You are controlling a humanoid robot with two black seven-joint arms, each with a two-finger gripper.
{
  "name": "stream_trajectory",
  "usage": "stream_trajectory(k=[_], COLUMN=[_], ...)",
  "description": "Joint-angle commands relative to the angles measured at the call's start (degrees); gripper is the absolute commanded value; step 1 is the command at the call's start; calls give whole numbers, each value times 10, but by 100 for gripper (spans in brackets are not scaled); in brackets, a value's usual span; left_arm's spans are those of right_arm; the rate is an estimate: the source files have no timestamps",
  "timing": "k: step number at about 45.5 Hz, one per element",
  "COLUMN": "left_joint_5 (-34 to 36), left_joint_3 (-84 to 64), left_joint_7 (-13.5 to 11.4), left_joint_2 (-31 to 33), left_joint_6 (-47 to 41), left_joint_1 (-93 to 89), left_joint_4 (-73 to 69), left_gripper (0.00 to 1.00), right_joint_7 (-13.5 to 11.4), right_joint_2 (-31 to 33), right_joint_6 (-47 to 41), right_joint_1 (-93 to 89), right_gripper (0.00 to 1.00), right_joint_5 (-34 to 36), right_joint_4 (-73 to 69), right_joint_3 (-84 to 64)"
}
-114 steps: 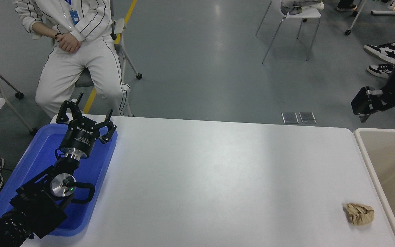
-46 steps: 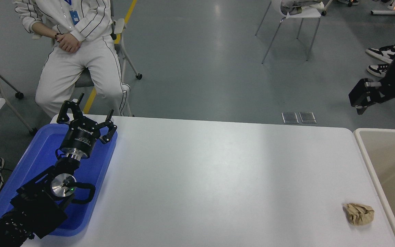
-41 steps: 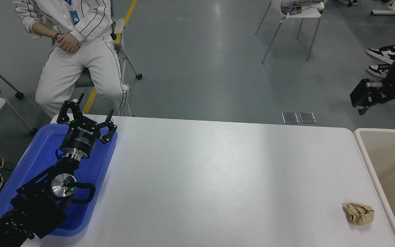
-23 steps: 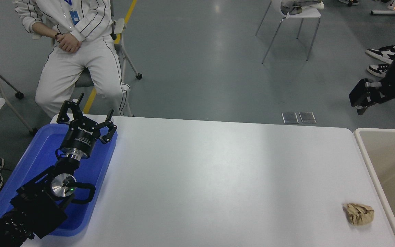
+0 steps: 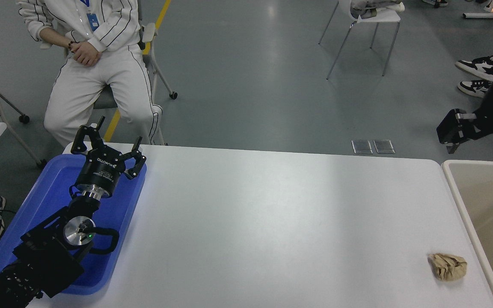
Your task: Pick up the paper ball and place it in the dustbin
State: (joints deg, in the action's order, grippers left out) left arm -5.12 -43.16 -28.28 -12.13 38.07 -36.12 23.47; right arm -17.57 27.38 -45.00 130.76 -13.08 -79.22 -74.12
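Observation:
The paper ball (image 5: 448,266), a crumpled tan wad, lies on the white table (image 5: 272,222) near its front right corner, just left of the dustbin. Only the left part of the beige dustbin (image 5: 455,192) with its off-white rim shows at the right edge. My right gripper (image 5: 448,129) hangs at the right edge, beyond the table's far side and well behind the ball; its fingers are too dark to read. My left gripper (image 5: 107,147) stays parked over the blue tray at the lower left, open and holding nothing.
A shallow blue tray (image 5: 47,192) lies on the table's left end under the left arm. A person in white (image 5: 92,64) sits beyond the far left corner. A white chair (image 5: 370,25) and someone's shoes (image 5: 479,68) are on the floor behind.
The right arm has wavered slightly up and down at the right edge. The paper ball and the left arm have not moved.

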Motion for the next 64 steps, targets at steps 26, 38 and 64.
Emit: stream_trajectory(k=[26,38,64], left_joint_5=[-1,-1,-1], left_joint_3=[0,0,0], left_joint_7=[0,0,1], left_joint_2=[0,0,0], left_joint_6=[0,0,0], left_joint_1=[0,0,0], left_joint_4=[0,0,0], left_gripper=[100,100,100], right_joint_7=[0,0,1], right_joint_2=[81,104,106], right_joint_6=[103,181,252], right_joint_1=[-149,-239,-403], right_gripper=[98,93,91], right_joint_5=[-78,-146,-150], right_joint_4=[2,2,64], right_joint_3=[51,96,134])
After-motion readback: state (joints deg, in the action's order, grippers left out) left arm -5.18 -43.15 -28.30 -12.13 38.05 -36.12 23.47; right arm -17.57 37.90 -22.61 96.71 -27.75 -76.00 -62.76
